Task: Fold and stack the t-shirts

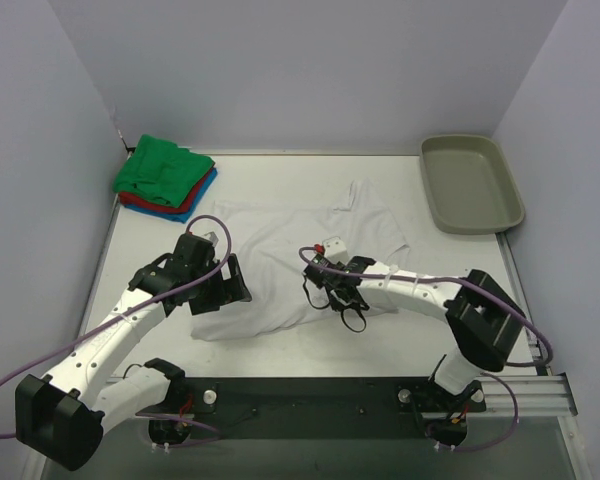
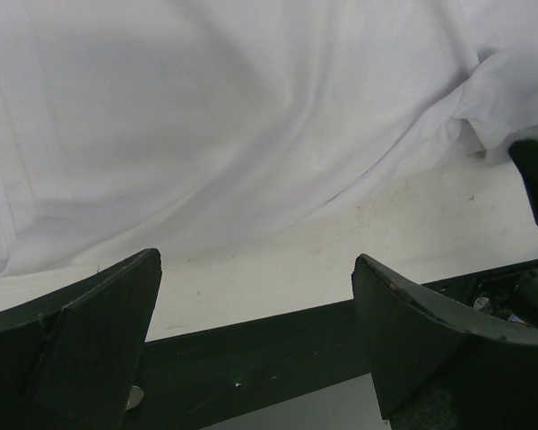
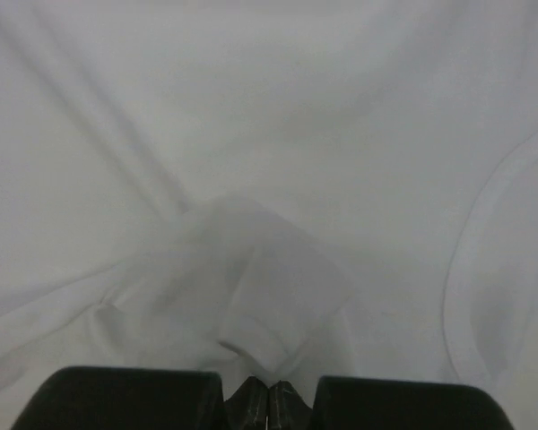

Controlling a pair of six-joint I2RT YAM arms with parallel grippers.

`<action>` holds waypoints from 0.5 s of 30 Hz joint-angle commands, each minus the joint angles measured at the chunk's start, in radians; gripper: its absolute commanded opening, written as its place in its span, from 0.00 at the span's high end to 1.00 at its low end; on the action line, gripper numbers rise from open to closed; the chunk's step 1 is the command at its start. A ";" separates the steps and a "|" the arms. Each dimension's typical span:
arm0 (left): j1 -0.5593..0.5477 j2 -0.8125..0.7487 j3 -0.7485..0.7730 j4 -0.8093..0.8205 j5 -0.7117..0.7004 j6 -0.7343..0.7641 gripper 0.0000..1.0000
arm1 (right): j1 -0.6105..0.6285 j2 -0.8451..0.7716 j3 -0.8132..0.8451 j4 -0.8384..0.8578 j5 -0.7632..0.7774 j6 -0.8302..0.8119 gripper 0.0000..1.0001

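Observation:
A large white t-shirt (image 1: 280, 245) lies spread and rumpled on the middle of the table. A folded stack of green, red and blue t-shirts (image 1: 166, 176) sits at the back left corner. My right gripper (image 3: 267, 396) is down on the white t-shirt (image 3: 278, 278), shut on a raised pinch of its cloth; from above the right gripper (image 1: 327, 292) is near the shirt's near right edge. My left gripper (image 2: 255, 300) hangs open just short of the shirt's near hem (image 2: 206, 161), nothing between its fingers (image 2: 99, 331). From above, the left gripper (image 1: 226, 290) is at the shirt's near left.
A grey-beige plastic tray (image 1: 470, 183) stands at the back right. The dark base rail (image 2: 278, 345) runs along the table's near edge, just under the left fingers. Walls close the table at the left, back and right.

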 commanded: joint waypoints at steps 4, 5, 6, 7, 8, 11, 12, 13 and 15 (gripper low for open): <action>-0.003 -0.011 0.006 0.063 0.024 -0.010 0.03 | 0.083 -0.439 -0.017 -0.341 0.151 0.059 1.00; -0.004 -0.011 0.006 0.070 0.027 -0.012 0.03 | 0.089 -0.489 -0.026 -0.401 0.137 0.073 1.00; -0.006 -0.011 0.007 0.070 0.029 -0.013 0.03 | 0.088 -0.573 -0.038 -0.430 0.122 0.087 1.00; -0.009 -0.012 0.007 0.074 0.030 -0.015 0.03 | 0.085 -0.607 -0.052 -0.458 0.086 0.113 0.89; -0.011 -0.012 0.006 0.077 0.030 -0.017 0.02 | 0.086 -0.630 -0.076 -0.508 0.075 0.127 0.79; -0.015 -0.012 0.004 0.085 0.030 -0.020 0.03 | 0.126 -0.701 -0.112 -0.573 0.102 0.219 0.36; -0.017 -0.011 0.006 0.086 0.035 -0.021 0.03 | 0.152 -0.723 -0.106 -0.589 0.120 0.249 0.26; -0.021 -0.009 0.007 0.088 0.038 -0.023 0.02 | 0.168 -0.731 -0.096 -0.598 0.128 0.272 0.15; -0.026 -0.011 0.015 0.082 0.038 -0.023 0.03 | 0.172 -0.748 -0.083 -0.606 0.137 0.308 0.09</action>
